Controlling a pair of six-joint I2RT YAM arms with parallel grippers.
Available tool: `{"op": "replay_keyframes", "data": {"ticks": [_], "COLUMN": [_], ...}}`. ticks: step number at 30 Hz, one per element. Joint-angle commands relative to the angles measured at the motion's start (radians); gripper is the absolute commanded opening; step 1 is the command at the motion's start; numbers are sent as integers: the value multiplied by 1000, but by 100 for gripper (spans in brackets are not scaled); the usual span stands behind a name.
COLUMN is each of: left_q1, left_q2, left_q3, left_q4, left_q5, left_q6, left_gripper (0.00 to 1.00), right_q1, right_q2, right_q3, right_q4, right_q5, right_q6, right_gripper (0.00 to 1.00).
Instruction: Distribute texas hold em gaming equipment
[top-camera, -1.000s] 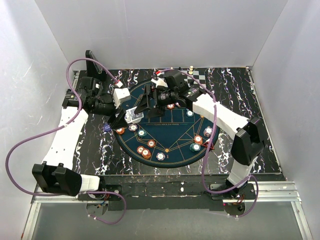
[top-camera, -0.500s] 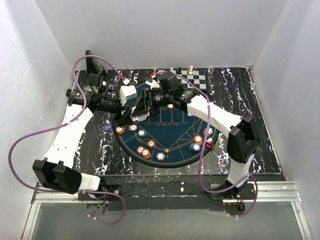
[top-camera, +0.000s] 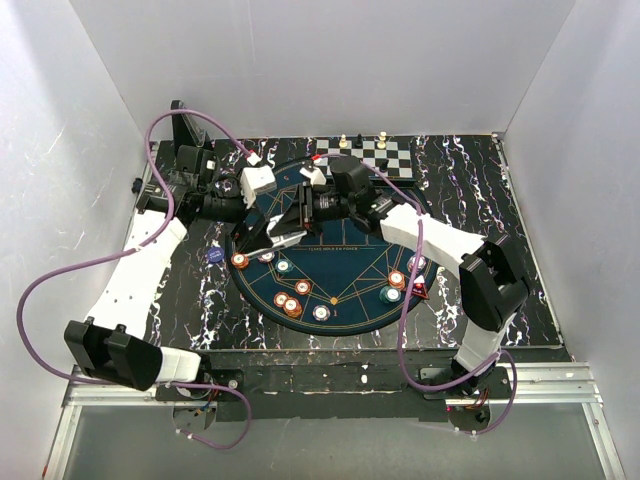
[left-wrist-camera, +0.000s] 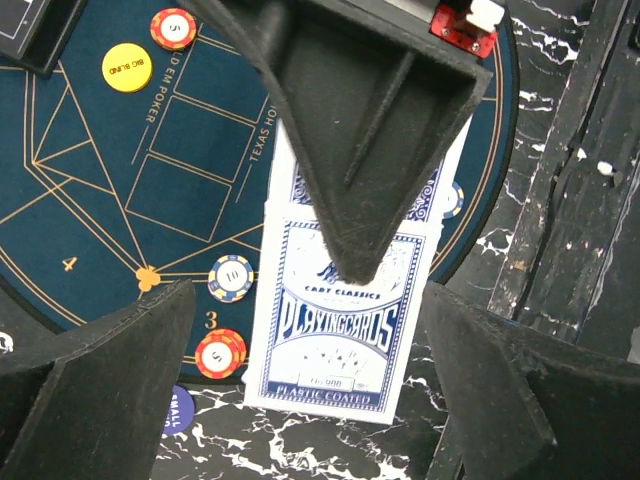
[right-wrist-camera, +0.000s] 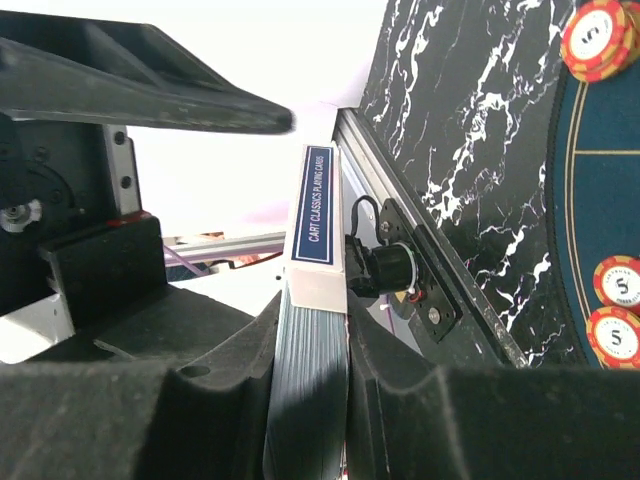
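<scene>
Both arms reach in over the upper left of the round mat (top-camera: 345, 290), wrists turned toward each other at frame centre-left in the top view.

Left arm: comes up the left side and bends inward. Left gripper (top-camera: 262, 236) stands spread wide; in its wrist view the two fingers (left-wrist-camera: 110, 370) sit at the lower corners, well apart, touching nothing.

Right arm: stretches from the lower right across the mat. Right gripper (top-camera: 298, 212) is clamped on the card deck (right-wrist-camera: 312, 330); its wrist view shows the dark pads pressed against both sides of the stacked card edges, box sleeve (printed "CART CLASSICS PLAYING CARDS") pointing up the frame.

From the left wrist camera the deck (left-wrist-camera: 340, 320) shows its blue-patterned box face at lower centre, with one right finger (left-wrist-camera: 370, 130) lying across it.

Poker chips (top-camera: 290, 303) lie scattered over the lower half of the mat; a yellow disc (left-wrist-camera: 130, 68) sits upper left in the left wrist view.
</scene>
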Motion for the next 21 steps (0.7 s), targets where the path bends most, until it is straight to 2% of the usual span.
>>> {"op": "replay_keyframes", "data": {"ticks": [1, 5, 9, 14, 17, 21], "left_q1": [1, 1, 1, 3, 3, 4], "left_q2": [-72, -140, -129, -181, -160, -123], "left_q3": [-59, -144, -168, -267, -250, -208], "left_q4": [89, 123, 125, 322, 367, 303], "left_q5": [38, 82, 96, 111, 113, 160], "left_q6": [7, 65, 114, 62, 36, 77], "left_gripper": [98, 98, 98, 98, 98, 98], "right_q1": [-23, -34, -32, -32, -32, -32], "right_q2": [-64, -68, -64, -71, -74, -74], "right_q3": [-82, -117, -125, -122, -126, -129], "right_q4": [168, 227, 276, 283, 299, 323], "right_q5": [-50, -67, -79, -88, -96, -103], "right_q6": [70, 108, 144, 148, 151, 170], "right_gripper": [23, 23, 22, 22, 22, 22]}}
